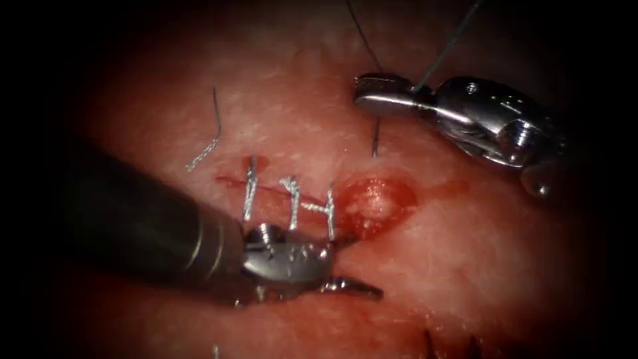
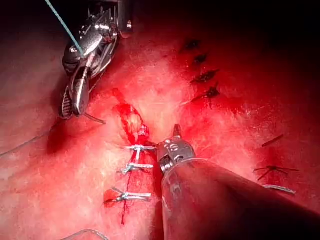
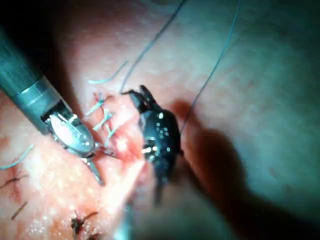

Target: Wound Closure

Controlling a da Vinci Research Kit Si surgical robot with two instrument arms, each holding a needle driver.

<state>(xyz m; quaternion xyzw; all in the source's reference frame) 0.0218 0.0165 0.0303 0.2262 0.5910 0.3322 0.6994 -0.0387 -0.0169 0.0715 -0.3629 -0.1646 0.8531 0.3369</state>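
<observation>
The cut in the tissue runs left to right. Three pale stitches close its left part and the right end gapes. My right tool hovers above that gap, shut on the needle. The needle hangs down from the jaws towards the tissue just above the gap; I cannot tell whether its tip is in. Thread rises from this tool. My left tool lies below the cut, open and holding nothing, its upper jaw at the gap's lower edge. The left wrist view shows both the right tool and the left tool.
A cut end of thread lies on the tissue upper left of the stitches. Red fluid wets the gap and the tissue to its right. Dark older stitches sit on the tissue below the cut. A second dark thread crosses the top.
</observation>
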